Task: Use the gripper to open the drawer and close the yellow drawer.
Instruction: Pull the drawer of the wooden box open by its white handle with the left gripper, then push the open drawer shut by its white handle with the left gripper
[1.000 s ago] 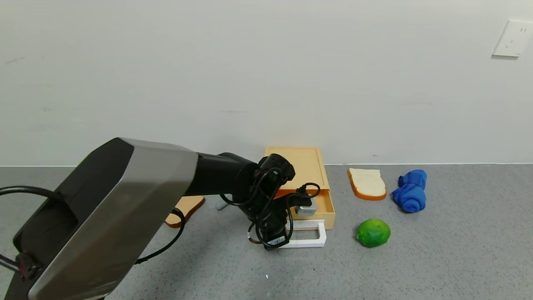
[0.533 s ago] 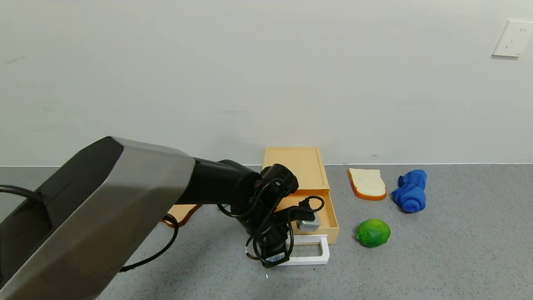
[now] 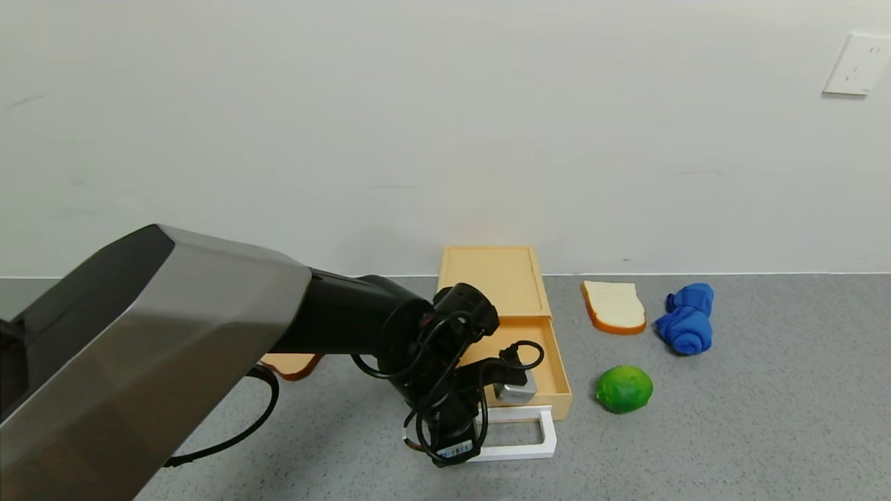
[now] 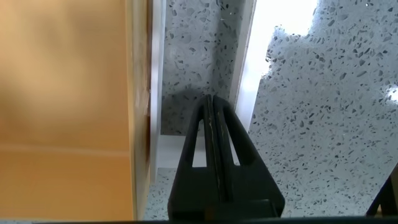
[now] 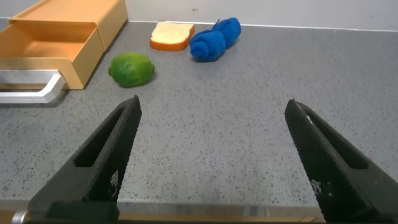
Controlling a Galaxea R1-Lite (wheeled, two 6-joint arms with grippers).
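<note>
Drawer (image 3: 532, 348) on bench (image 3: 731, 431), tray drawn partly out. Left gripper (image 3: 456, 435) inside white handle (image 3: 518, 449), jaws together, hooking rather than clamping. Risk: slipping off the loop; dragging the whole unit. Right gripper (image 5: 211, 162) idle, jaws apart.

— What lies behind everything?
— A plain off-white wall (image 3: 390, 125), bare apart from a white socket plate (image 3: 856, 64) high at the robot's right.
— And underfoot?
— A grey speckled worktop (image 3: 766, 431) meeting the wall along a straight pale seam. The light is soft and even, with faint shadows on the grey.
</note>
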